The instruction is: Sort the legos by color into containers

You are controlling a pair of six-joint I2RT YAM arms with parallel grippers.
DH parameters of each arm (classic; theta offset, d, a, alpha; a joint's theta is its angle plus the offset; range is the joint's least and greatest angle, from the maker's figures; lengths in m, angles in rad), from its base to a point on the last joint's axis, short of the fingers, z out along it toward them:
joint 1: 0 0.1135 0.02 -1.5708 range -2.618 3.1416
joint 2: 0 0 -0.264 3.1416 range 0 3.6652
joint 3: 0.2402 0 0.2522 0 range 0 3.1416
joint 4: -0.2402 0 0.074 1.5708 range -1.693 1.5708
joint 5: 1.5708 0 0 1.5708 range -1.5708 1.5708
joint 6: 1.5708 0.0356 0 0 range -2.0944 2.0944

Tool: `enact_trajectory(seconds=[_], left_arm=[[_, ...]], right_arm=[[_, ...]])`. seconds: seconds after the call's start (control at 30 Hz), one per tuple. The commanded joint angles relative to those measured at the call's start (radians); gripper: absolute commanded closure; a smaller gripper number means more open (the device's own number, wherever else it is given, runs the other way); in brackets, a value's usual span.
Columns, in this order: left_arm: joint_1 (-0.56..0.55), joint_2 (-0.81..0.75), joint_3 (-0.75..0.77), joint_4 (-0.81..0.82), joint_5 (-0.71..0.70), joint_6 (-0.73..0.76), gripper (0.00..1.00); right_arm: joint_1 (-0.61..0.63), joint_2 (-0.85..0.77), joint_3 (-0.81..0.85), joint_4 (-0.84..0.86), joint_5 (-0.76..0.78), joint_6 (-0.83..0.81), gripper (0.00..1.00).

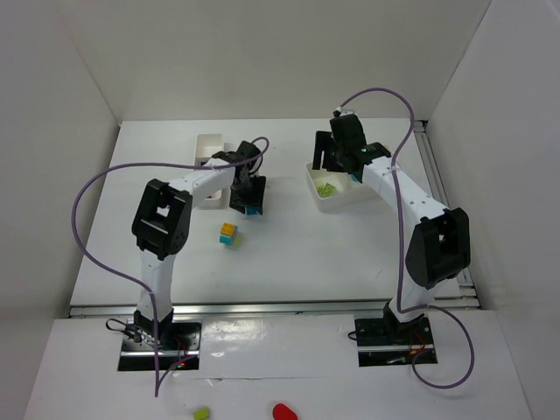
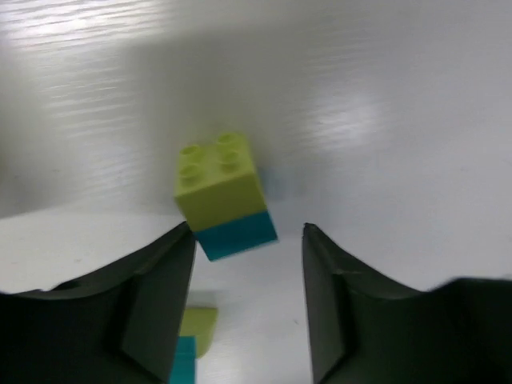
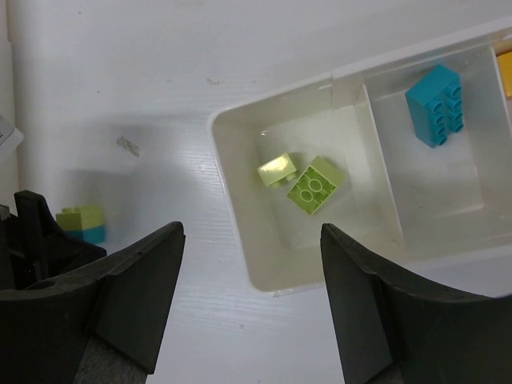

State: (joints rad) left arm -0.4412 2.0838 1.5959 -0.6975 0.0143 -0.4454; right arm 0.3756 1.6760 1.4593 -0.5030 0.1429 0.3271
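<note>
Brick (image 2: 220, 188) just beyond wide-apart left gripper (image 2: 246, 240)

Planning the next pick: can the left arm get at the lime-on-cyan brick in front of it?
Probably yes. The left hand is open, and the lime-on-cyan brick sits just ahead of its gap, with nothing in between.

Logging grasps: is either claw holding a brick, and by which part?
Nothing is held. The left claw is open, with a lime-on-cyan stack just ahead of it, unclamped. The right claw hangs open above the tray.
</note>
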Motion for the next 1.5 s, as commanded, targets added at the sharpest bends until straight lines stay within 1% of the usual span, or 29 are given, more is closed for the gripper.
enact_trajectory(seconds=[0.0,0.1,0.2,0.3,0.33,0.37,0.47,0.57,0.6,0.63,0.67,0.73,0.83,0.93,1.07,1.13,1.33,1.47], left_arm=[[-0.008,0.022,0.09,-0.014,0.225,-0.03,0.31],[-0.008,0.013,0.11,0.009,0.379,-0.085,0.22],[-0.008,-0.017,0.11,0.021,0.397,-0.144,0.22],[0.001,-0.062,0.11,0.021,0.285,-0.144,0.22],[0.001,-0.071,0.11,0.021,0.216,-0.122,0.22],[0.001,-0.071,0.11,0.021,0.184,-0.109,0.17],[0.013,-0.071,0.11,0.021,0.078,-0.082,0.1],[0.036,-0.05,0.128,0.03,0.087,-0.052,0.1],[0.036,-0.041,0.137,0.058,0.087,-0.043,0.1],[0.036,-0.041,0.15,0.067,0.087,-0.023,0.09],[0.036,-0.007,0.15,0.067,0.099,0.023,0.07],[0.036,0.031,0.2,0.069,0.128,0.071,0.07],[0.036,0.065,0.2,0.081,0.128,0.1,0.07],[0.036,0.053,0.135,0.154,0.193,0.109,0.11],[0.036,0.044,0.082,0.154,0.226,0.099,0.18],[0.036,0.026,0.029,0.164,0.252,0.086,0.19],[0.018,-0.067,-0.08,0.179,0.256,0.077,0.19],[-0.008,-0.093,-0.08,0.165,0.207,0.096,0.15]], right_arm=[[0.009,-0.021,0.012,-0.014,0.007,0.01,0.24],[0.009,-0.021,0.012,-0.014,0.007,0.019,0.24],[0.009,-0.021,0.012,-0.014,0.007,0.02,0.24],[0.009,-0.03,0.012,-0.014,0.007,0.02,0.24],[0.009,-0.03,0.001,-0.014,0.007,0.02,0.24],[0.009,-0.03,0.001,-0.014,-0.002,0.02,0.24],[0.009,-0.03,0.001,-0.014,-0.011,0.02,0.24],[0.009,-0.03,0.001,-0.014,-0.011,0.02,0.24],[0.009,-0.03,0.001,-0.014,-0.011,0.02,0.24],[0.009,-0.03,0.001,-0.023,-0.011,0.02,0.24],[0.019,-0.03,0.001,-0.023,-0.011,0.02,0.24],[0.019,-0.03,0.001,-0.023,-0.011,0.02,0.22],[0.019,-0.03,0.001,-0.023,-0.02,0.02,0.22],[0.019,-0.03,0.001,-0.023,-0.02,0.02,0.22],[0.019,-0.03,0.001,-0.023,-0.02,0.02,0.22],[0.019,-0.03,0.001,-0.023,-0.02,0.02,0.22],[0.019,-0.021,0.001,-0.023,-0.02,0.02,0.22],[0.028,-0.021,0.001,-0.023,-0.02,0.02,0.22]])
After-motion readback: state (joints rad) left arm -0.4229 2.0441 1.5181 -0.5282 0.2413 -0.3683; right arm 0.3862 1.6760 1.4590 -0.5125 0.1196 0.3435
